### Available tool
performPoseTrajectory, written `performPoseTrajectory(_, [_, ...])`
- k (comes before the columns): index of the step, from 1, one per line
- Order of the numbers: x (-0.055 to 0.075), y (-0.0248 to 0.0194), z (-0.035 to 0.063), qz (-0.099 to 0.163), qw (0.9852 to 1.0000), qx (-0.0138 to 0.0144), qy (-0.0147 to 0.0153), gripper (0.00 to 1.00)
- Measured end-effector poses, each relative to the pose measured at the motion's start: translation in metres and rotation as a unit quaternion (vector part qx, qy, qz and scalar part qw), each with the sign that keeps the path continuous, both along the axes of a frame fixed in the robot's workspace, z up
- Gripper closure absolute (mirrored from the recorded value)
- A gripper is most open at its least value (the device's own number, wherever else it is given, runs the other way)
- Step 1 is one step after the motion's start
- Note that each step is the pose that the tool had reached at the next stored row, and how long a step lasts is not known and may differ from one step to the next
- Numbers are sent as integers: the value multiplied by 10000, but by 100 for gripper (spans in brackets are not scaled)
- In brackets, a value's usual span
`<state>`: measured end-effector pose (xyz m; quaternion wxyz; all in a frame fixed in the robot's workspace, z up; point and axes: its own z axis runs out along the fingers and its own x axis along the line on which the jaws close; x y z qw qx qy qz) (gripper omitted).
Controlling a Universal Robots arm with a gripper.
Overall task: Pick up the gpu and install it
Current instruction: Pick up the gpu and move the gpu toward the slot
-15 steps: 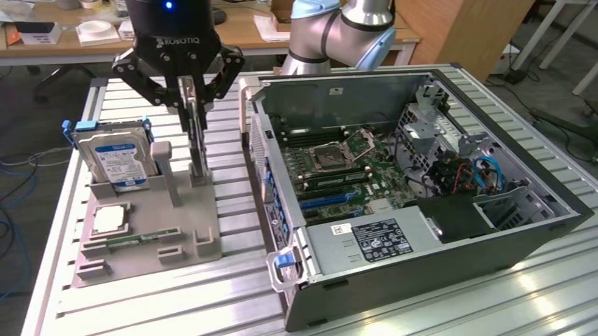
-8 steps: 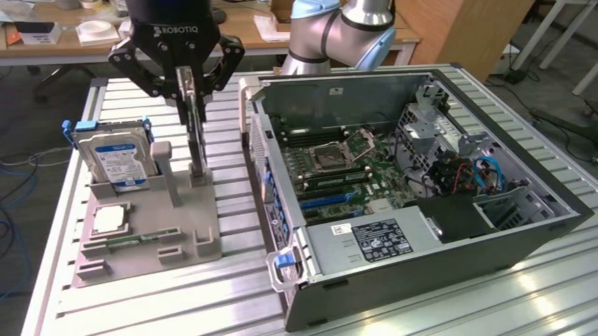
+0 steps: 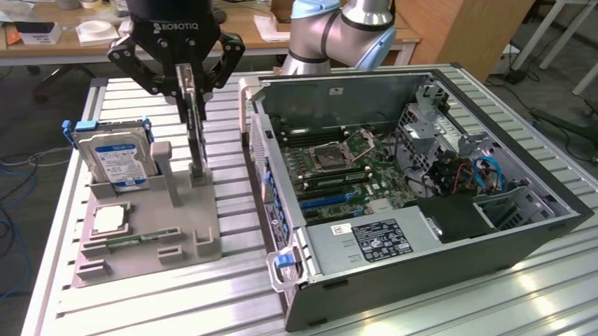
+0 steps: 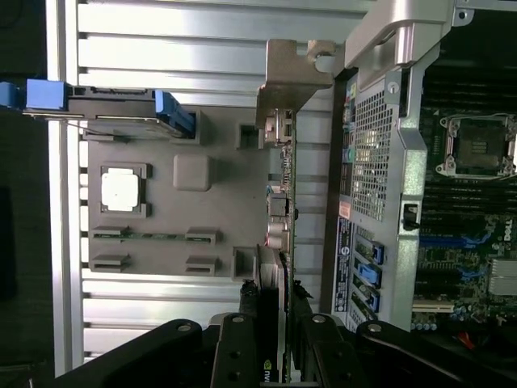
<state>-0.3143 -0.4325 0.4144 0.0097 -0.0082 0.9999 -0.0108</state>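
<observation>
**Grip on gpu made, install not begun**

Progress is at the pick-up part, approx. the first half of the job. In the exterior view the gripper (image 3: 190, 78) is above the grey holder tray (image 3: 192, 234). Its two fingers are closed on the upper edge of the gpu (image 3: 195, 136), one on each face. The card hangs on edge, upright, above the small posts of the tray. Its lower edge is free of the posts and well clear of them.

The wrist view agrees. The gpu (image 4: 283, 202) runs edge-on away from the gripper (image 4: 275, 343), and the fingers (image 4: 240, 339) press it from both sides. Its silvery end bracket (image 4: 292, 73) is at the far end, just beside the rear wall of the pc case (image 4: 380, 121).

Other parts are untouched: the hard drive (image 3: 114, 157) stands in its place on the tray, and the processor chip (image 3: 109, 218) lies flat in its pocket.

What is left is, in our judgement, the main part. The pc case lies open on the table (image 3: 140, 301), at the exterior view's right of the tray. The blue slots (image 3: 327, 198) on the motherboard (image 3: 351, 164) are empty, i.e. no card is seated there. So the grip is done; transfer and seating are not yet done.
</observation>
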Motion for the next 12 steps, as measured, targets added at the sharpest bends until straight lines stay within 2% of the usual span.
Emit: performPoseTrajectory(12, [186,0,-4,3,10000,1,-1,74])
